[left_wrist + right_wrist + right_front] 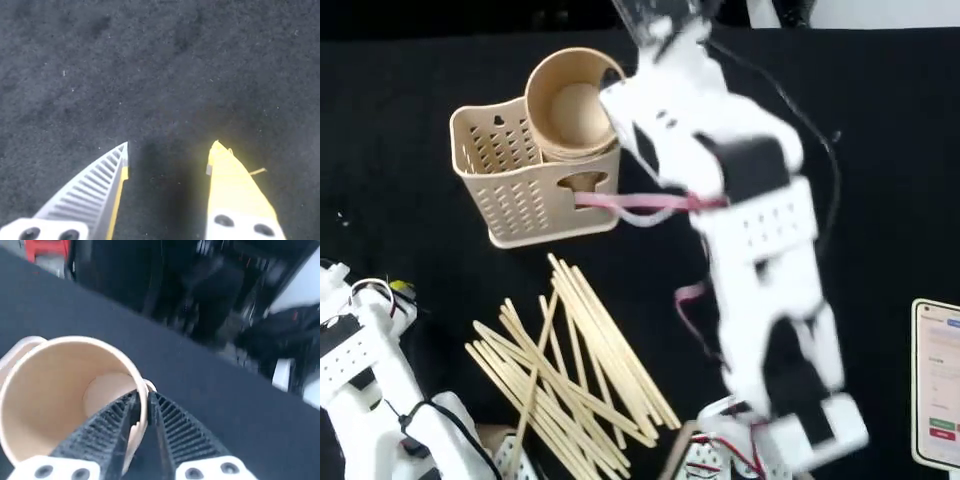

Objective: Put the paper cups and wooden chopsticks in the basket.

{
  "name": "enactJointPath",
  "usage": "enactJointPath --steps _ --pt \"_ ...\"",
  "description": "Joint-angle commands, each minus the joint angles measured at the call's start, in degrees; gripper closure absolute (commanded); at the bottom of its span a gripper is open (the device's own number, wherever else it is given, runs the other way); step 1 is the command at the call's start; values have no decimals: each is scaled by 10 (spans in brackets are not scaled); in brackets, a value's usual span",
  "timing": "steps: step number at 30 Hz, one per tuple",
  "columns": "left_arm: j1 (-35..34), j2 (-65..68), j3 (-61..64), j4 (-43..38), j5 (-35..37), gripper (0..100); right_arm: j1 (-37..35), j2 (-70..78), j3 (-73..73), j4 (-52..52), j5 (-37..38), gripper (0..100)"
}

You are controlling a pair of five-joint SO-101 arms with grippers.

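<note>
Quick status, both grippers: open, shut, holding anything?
Left gripper: open, holding nothing.
Right gripper: shut on the rim of the paper cup.

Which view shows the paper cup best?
The right wrist view: the paper cup is close, jaws shut on its rim. The high view shows it tilted at the basket's top, the arm hiding the grip. The left wrist view faces the black table.
</note>
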Motion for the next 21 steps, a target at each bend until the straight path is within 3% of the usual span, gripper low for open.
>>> enactJointPath --steps 1,3,8,12,17,21 --pt "7 -7 -7 -7 -6 744 4 89 -190 92 -5 983" --pt "7 -7 -7 -7 -6 744 -4 133 -267 139 -6 959" --pt "7 -7 -7 -7 -6 744 -2 204 -458 227 -84 745" --pt "7 -7 -7 -7 -6 744 -1 218 -549 262 -91 778" --pt "7 -7 -7 -7 -6 744 -18 139 -461 263 -94 798" --pt "7 -7 -7 -7 -6 744 -60 -20 -210 261 -94 798"
